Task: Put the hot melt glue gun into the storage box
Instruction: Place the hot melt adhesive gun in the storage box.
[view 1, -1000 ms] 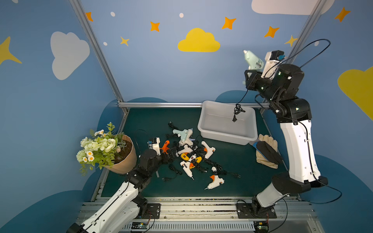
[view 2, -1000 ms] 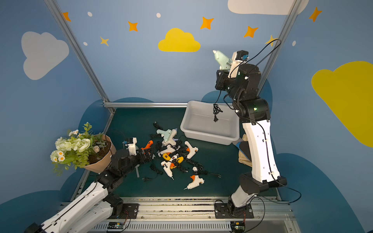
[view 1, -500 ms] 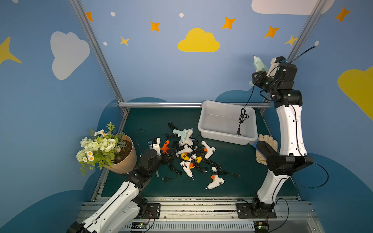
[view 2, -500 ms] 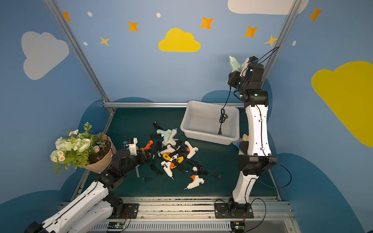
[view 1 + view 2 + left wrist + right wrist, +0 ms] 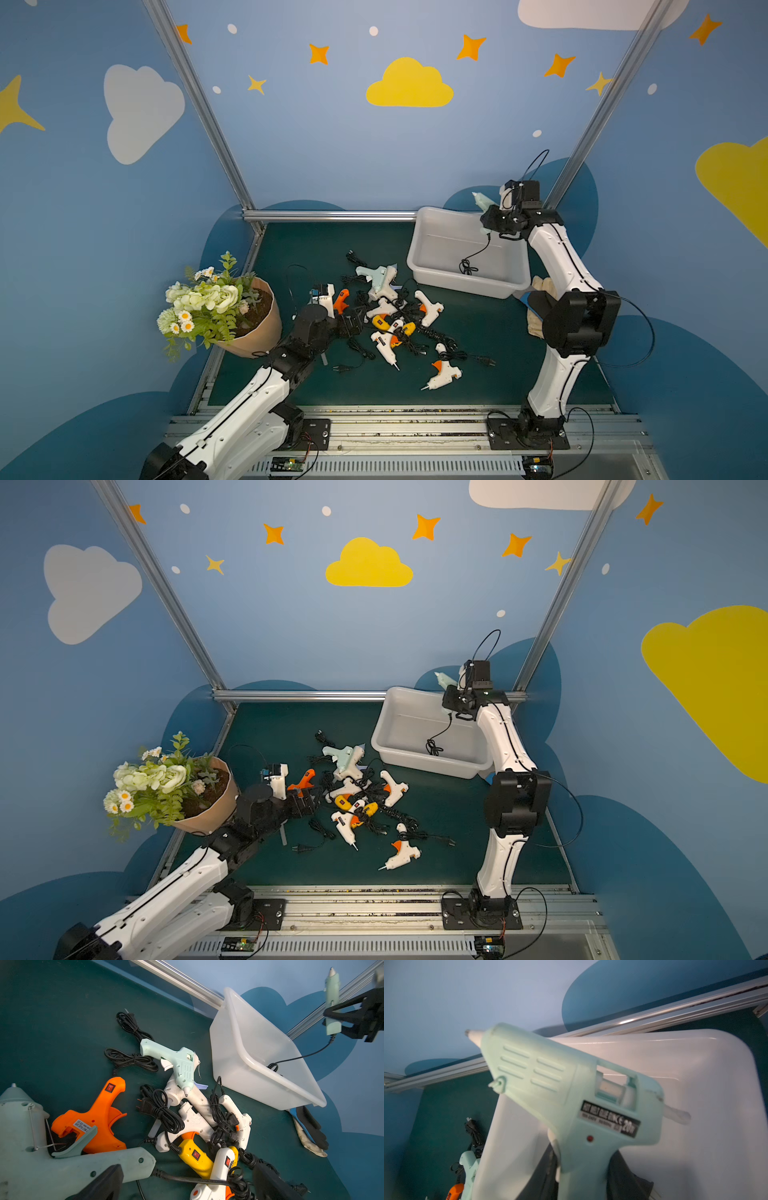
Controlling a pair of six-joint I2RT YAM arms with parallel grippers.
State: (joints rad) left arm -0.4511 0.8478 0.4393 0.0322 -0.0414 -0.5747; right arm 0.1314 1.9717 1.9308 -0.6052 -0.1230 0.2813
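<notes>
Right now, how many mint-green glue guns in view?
3. Held gun in the right gripper above the box; pile gun near the box; big gun by the open left gripper. Cords may hide more.

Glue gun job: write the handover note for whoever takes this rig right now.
Right gripper: jaws shut on a mint glue gun, held above the storage box's far corner; its cord hangs into the box.
Left gripper: jaws open, low at the pile of glue guns on the mat.
Done: one gun lifted.
Left: lower it, release it in the box.
</notes>
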